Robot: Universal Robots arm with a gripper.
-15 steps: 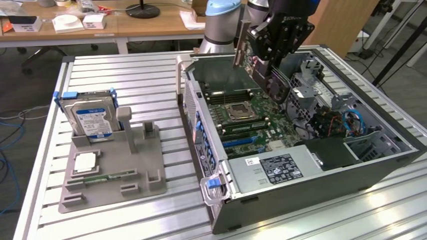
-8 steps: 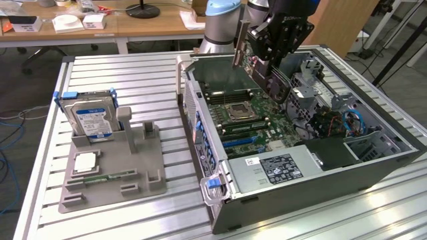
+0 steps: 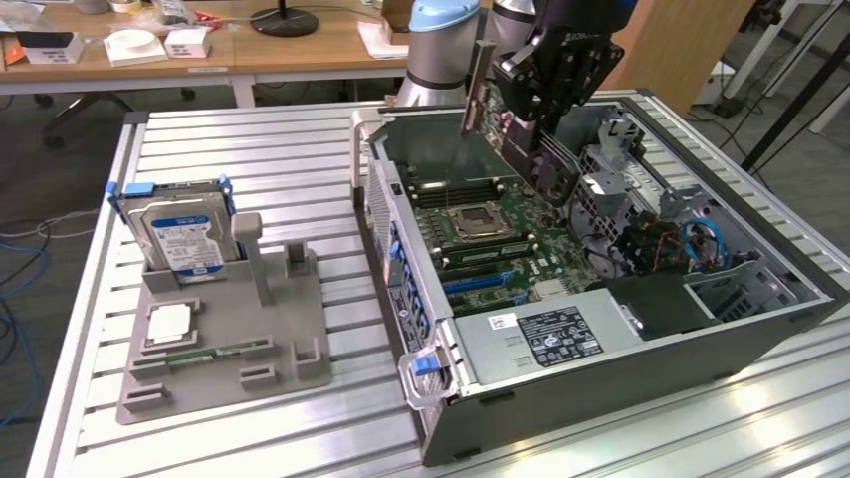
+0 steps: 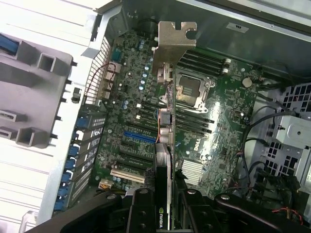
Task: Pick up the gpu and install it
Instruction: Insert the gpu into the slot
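Observation:
The gpu [image 3: 475,92], a dark card with a silvery bracket end, hangs on edge above the open computer case [image 3: 624,344]. My gripper [image 3: 542,100] is around the card's end away from the bracket. In the wrist view the gpu [image 4: 166,145] runs edge-on away from my gripper [image 4: 165,211]. There its bracket [image 4: 176,41] is at the far end. Below the card lies the green motherboard [image 4: 223,121], with the blue slot [image 4: 140,138] and the black slots just beside the card's line. The card is clear of the board.
On the slatted table, at the exterior view's left, a grey fixture [image 3: 286,334] holds a silver hard drive [image 3: 183,239], a processor chip [image 3: 170,324] and a RAM stick [image 3: 219,351]. Inside the case are the processor socket [image 3: 476,221], drive cages and cables [image 3: 671,244]. A desk stands behind.

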